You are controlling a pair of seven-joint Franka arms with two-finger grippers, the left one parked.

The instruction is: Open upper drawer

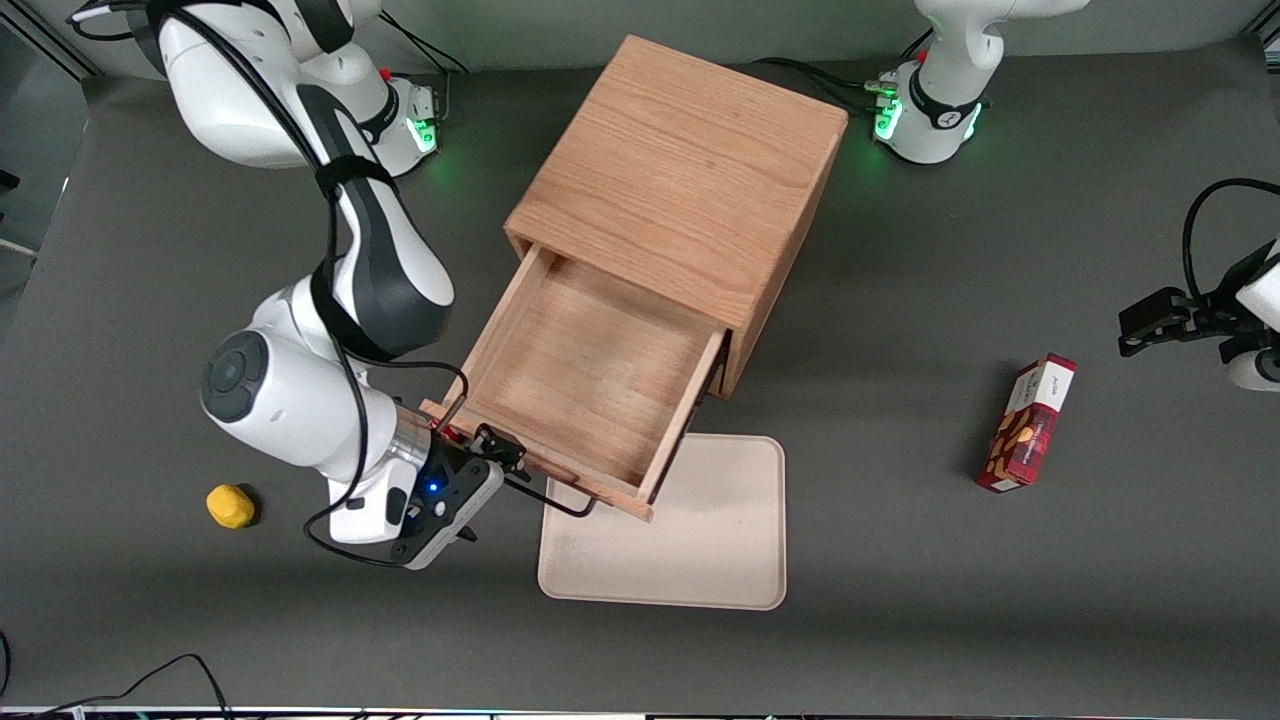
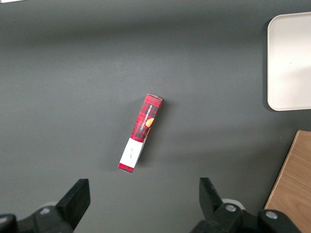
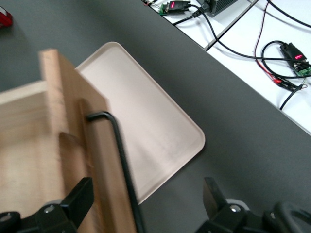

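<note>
Standing well out of the oak-wood cabinet (image 1: 680, 170), the wide, shallow upper drawer (image 1: 590, 370) showed its bare wooden floor, and its front panel overhung the cream rectangular plastic tray (image 1: 690, 540) lying on the bench nearer the front camera. The right arm's black two-finger gripper (image 1: 497, 447) sat at the working-arm end of the thin black wire handle (image 3: 119, 160); in the wrist view its fingers (image 3: 77, 199) stood wide apart, one on the drawer side of the panel and one outside, gripping nothing.

Judged from this, the chief risk was overtravel: any further tug could draw the drawer off its runners and tip it onto the tray. A careless retreat could also snag a finger on the handle and skew the cabinet.

The dark grey matte bench (image 1: 900, 620) also carried a small yellow lump (image 1: 230, 505) near the working arm and a red patterned carton (image 1: 1030, 425) toward the parked arm's end. White flooring with loose cables (image 3: 286, 53) lay past the bench edge.
</note>
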